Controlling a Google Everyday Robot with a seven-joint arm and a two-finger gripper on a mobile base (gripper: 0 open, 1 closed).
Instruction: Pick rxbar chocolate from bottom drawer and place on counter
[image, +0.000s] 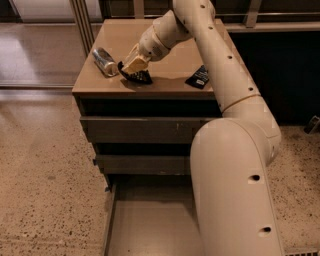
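Note:
My gripper (133, 70) is low over the front left part of the tan counter (118, 36), just right of a lying can. It is opening around the rxbar chocolate (141, 77), a black wrapper with rows of white lettering, whose lower end rests on or just above the counter top. The bottom drawer (150, 222) is pulled out below, and the part of its smooth grey inside that shows holds nothing. My arm crosses the right side of the view and hides part of the cabinet and drawer.
A silver can (104, 61) lies on its side at the counter's left. A second dark bar with a white patch (199, 77) lies near the counter's front right. The two upper drawers (135, 131) are nearly closed. Speckled floor surrounds the cabinet.

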